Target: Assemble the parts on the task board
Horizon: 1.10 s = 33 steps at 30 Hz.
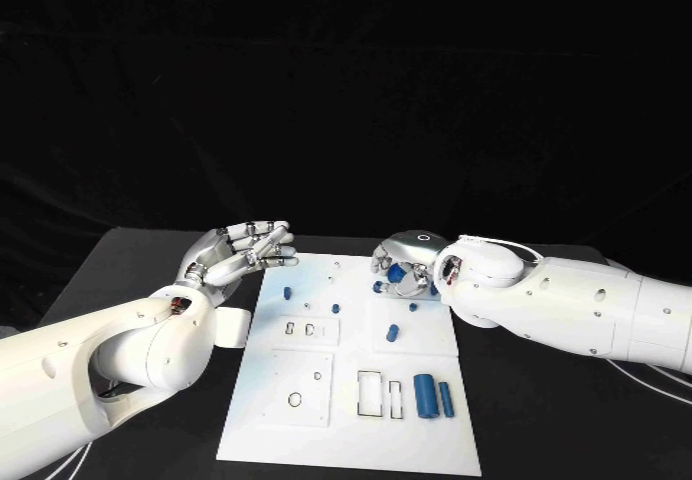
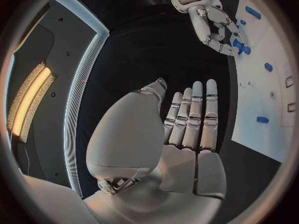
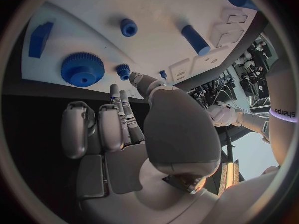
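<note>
The white task board [image 1: 346,440] lies in the middle of the table. My right hand [image 1: 408,262] hovers over its far right part, with a large blue gear [image 3: 82,69] just beyond its fingers. The thumb tip is at a small blue toothed part [image 3: 123,70], also seen at the curled fingertips from the left wrist view [image 2: 239,48]. My left hand [image 1: 242,252] is raised beside the board's far left corner, fingers slightly bent and close together, holding nothing. From its own wrist the left hand [image 2: 187,129] stands off the board [image 2: 268,84].
Loose blue parts lie on the board: a thick cylinder [image 1: 424,395] and a thin pin [image 1: 447,400] near the front right, a short peg [image 1: 391,333], small pieces [image 1: 286,293] further back. A blue block [image 3: 40,37] sits near the gear. Black table surrounds the board.
</note>
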Tool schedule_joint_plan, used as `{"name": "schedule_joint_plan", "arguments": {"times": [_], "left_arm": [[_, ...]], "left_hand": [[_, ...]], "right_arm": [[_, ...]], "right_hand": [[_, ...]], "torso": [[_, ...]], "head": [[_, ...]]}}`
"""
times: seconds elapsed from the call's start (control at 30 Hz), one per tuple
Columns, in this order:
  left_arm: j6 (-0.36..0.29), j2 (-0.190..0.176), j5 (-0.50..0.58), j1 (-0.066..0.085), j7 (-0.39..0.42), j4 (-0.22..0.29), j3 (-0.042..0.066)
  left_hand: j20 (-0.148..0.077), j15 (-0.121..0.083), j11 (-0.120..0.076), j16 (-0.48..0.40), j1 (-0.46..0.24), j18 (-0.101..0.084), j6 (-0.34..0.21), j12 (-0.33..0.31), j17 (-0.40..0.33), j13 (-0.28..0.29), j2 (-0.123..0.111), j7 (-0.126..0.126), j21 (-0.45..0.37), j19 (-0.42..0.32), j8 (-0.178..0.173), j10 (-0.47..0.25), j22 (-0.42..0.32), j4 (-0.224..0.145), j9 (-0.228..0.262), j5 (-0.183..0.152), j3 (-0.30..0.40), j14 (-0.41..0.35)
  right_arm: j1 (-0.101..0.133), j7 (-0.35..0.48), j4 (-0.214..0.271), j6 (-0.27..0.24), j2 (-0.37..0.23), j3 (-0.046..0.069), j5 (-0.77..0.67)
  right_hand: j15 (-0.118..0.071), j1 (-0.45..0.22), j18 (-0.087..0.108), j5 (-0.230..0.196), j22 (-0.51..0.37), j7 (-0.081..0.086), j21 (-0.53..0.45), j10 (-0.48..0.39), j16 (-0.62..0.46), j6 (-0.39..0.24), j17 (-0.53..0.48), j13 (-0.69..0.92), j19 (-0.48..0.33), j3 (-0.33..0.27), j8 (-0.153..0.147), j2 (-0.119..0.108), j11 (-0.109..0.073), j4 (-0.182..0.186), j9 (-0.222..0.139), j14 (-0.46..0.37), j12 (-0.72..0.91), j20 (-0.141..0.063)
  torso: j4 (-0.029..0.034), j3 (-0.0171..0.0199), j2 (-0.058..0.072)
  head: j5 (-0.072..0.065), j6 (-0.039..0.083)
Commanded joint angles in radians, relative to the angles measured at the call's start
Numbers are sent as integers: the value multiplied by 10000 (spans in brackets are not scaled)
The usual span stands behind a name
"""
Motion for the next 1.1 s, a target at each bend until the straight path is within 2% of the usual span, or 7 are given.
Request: {"name": "schedule_joint_plan", "arguments": {"times": [0.03, 0.1, 0.37, 0.5, 0.97, 1.1], "left_arm": [[224, -1, -55, 47, 21, 39, 14], [227, -5, -55, 51, 17, 39, 14], [226, -21, -55, 62, -3, 32, 15], [225, -21, -55, 64, -10, 28, 15], [221, -54, -55, 93, -32, 51, 16], [220, -64, -55, 106, -40, 55, 16]], "left_hand": [[9, 61, 13, 16, -100, 111, -7, -45, 14, -10, -18, 175, 31, 29, -51, 35, 14, 12, -16, -27, 5, -38], [9, 61, 13, 16, -100, 111, -7, -45, 14, -10, -18, 175, 31, 29, -51, 35, 14, 12, -16, -27, 5, -38], [9, 63, 15, 12, -108, 109, -13, -56, 19, -11, -21, 177, 38, 24, -57, 30, 18, 11, -19, -27, 3, -45], [9, 63, 15, 12, -108, 109, -13, -56, 19, -11, -21, 177, 38, 24, -57, 30, 18, 11, -19, -27, 3, -45], [9, 66, 18, 7, -116, 108, -17, -70, 24, -11, -21, 178, 44, 18, -64, 23, 21, 10, -23, -27, 3, -53], [9, 66, 18, 7, -116, 108, -17, -70, 24, -11, -21, 178, 44, 18, -64, 23, 21, 10, -23, -27, 3, -53]], "right_arm": [[-9, -286, -28, 499, 28, 3, -558], [-12, -298, -36, 516, 37, 3, -580], [-24, -301, -60, 476, 67, 2, -622], [-33, -276, -56, 380, 86, 2, -615], [-55, -279, -142, 379, 168, 2, -595], [-61, -318, -164, 477, 181, 2, -609]], "right_hand": [[91, 26, -155, 84, 106, 21, 117, -44, 99, -14, 52, 20, 107, -4, 49, -42, 16, 70, 18, 394, 70, -13], [93, 35, -165, 103, 175, 21, 164, -35, 137, 11, 84, 30, 125, 13, 62, -35, 16, 83, 25, 395, 88, -7], [66, 122, -237, 136, 620, -39, 449, 104, 337, 192, 283, 79, 285, 183, 148, 47, -35, 128, 75, 415, 203, -9], [11, 189, -286, 46, 904, -132, 625, 285, 450, 354, 395, 110, 401, 362, 215, 136, -111, 153, 125, 430, 295, -40], [-34, 183, -318, -20, 1092, -190, 742, 428, 538, 482, 475, 123, 469, 516, 255, 185, -171, 206, 188, 440, 342, -83], [-48, 206, -330, -14, 1155, -208, 779, 472, 564, 510, 500, 129, 494, 572, 262, 203, -191, 203, 206, 443, 356, -95]], "torso": [[33, 16, 56], [49, 21, 64], [92, -5, 87], [120, -14, 98], [174, -41, 157], [182, -48, 147]], "head": [[-20, -12], [-36, -13], [-66, -6], [-74, -19], [-97, -44], [-106, -84]]}}
